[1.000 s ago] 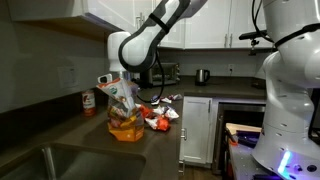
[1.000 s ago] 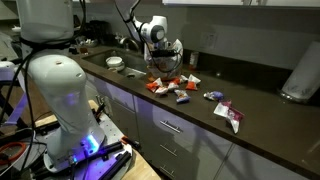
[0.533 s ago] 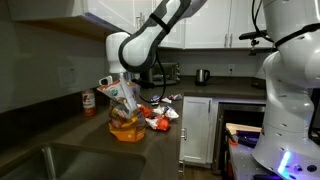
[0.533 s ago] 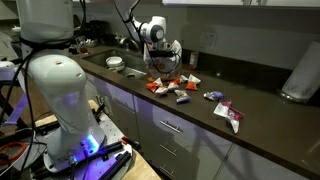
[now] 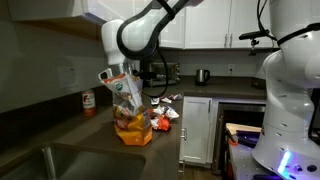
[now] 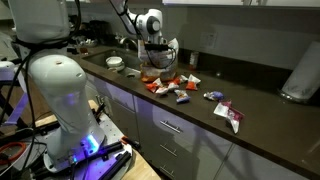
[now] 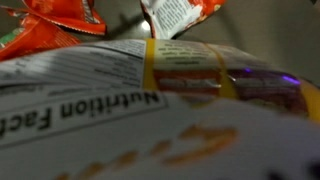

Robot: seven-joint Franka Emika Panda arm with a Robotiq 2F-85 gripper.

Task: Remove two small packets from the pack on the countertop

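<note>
The pack (image 5: 130, 112), orange-yellow below and white above, stands upright on the countertop (image 5: 60, 135); it also shows in an exterior view as the pack (image 6: 155, 65). My gripper (image 5: 117, 73) reaches down into the pack and is still closing; from the other side the gripper (image 6: 152, 42) also reaches into the bag. The wrist view is filled by the pack's nutrition label (image 7: 80, 90), and my fingers do not show there. Several small packets (image 5: 160, 120) lie beside the pack, spread along the counter (image 6: 185, 93). A red-orange packet (image 7: 60, 15) and a whitish one (image 7: 180, 14) peek above the bag.
A white and red-orange can (image 5: 88, 103) stands by the wall behind the pack. A toaster oven (image 5: 165, 73) and kettle (image 5: 202, 75) stand farther back. The steel sink (image 5: 70, 165) lies close by. The white base of my arm fills the foreground. A paper roll (image 6: 300, 72) stands at the counter's end.
My gripper has begun closing inside the pack. The pack looks taller and has shifted slightly toward the counter's front edge.
</note>
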